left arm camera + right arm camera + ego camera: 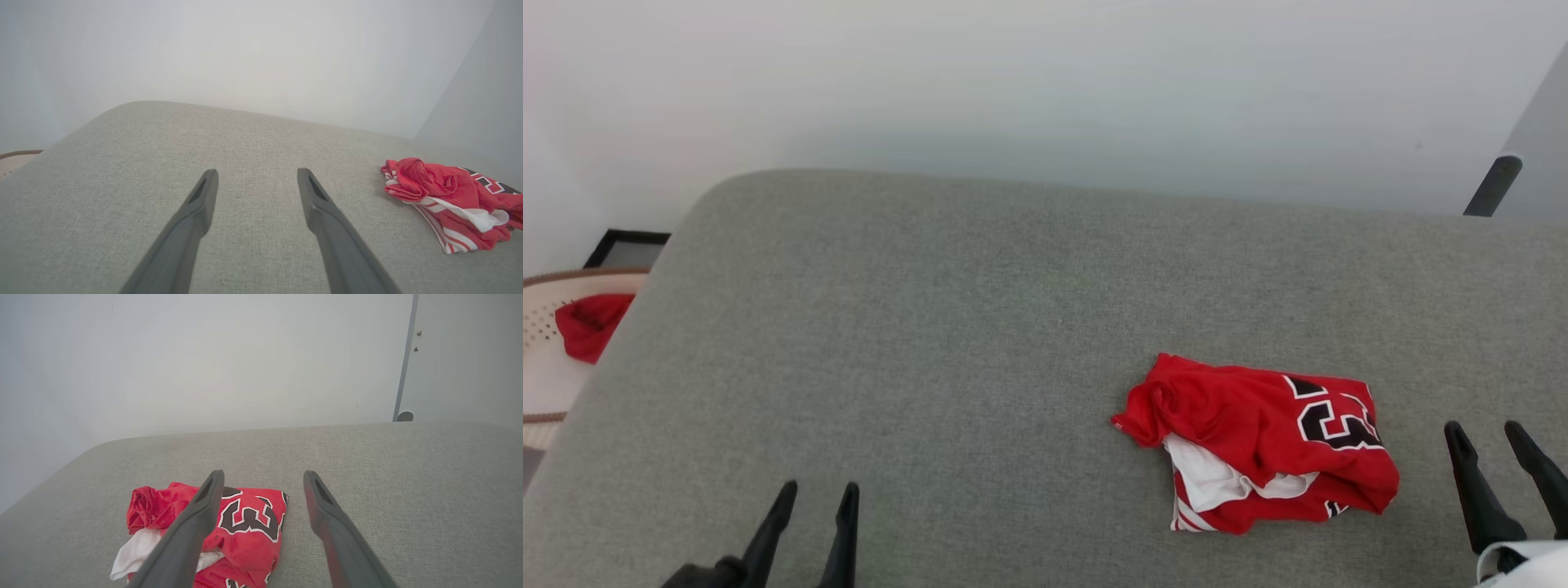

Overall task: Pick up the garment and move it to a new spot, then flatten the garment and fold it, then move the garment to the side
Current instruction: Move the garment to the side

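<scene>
Your garment lies in a crumpled heap on the grey cushion, over on the right side and close to the near edge; the red is on top, some white cloth pokes out below, and you can see part of the black number; your right tool is just to the right of it, not touching, with its two fingers spread apart and nothing between them; your left tool is well away on the left, fingers apart too, nothing in it; off the cushion's left edge a small red cloth rests in a pale basket.
</scene>
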